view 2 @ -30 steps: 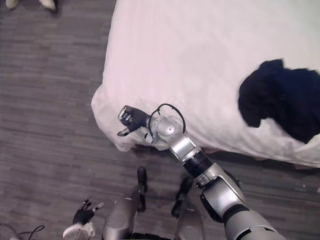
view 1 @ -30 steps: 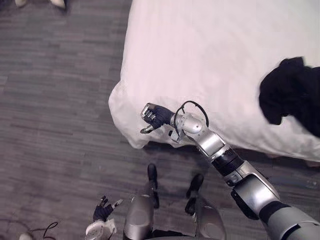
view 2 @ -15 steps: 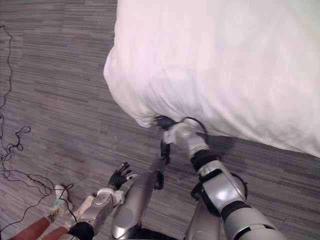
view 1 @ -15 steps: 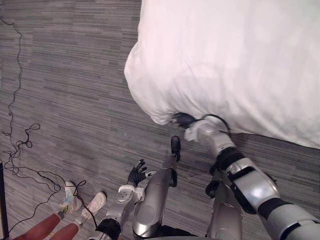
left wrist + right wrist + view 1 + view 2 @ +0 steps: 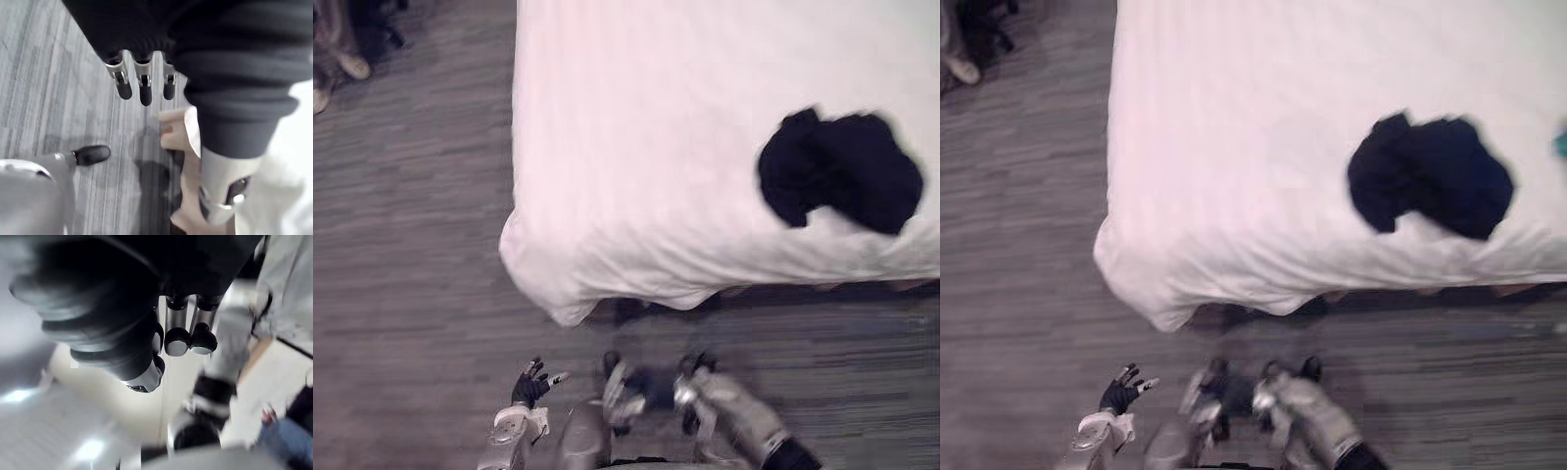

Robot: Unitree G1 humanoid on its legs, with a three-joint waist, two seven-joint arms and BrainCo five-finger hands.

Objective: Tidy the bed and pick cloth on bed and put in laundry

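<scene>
The bed (image 5: pixel 636 176) is covered in white cloth, matt and smooth on top with faint woven stripes. The cloth gathers into soft creases where it hangs over the edge toward 6 o'clock. On it, at about 2 o'clock, lies a black cloth (image 5: pixel 842 171), matt and crumpled into folds. The floor (image 5: pixel 401 255) is grey with fine streaks running in bands and has no shine; whether it is carpet or plank cannot be told. The left hand (image 5: pixel 529 385), at 7 o'clock, has a dark, matt ribbed cover and silver metallic fingers (image 5: pixel 143 81) with dark, slightly glossy tips. The right hand (image 5: pixel 177 328) has a like ribbed cover and rounded dark tips with a soft sheen.
</scene>
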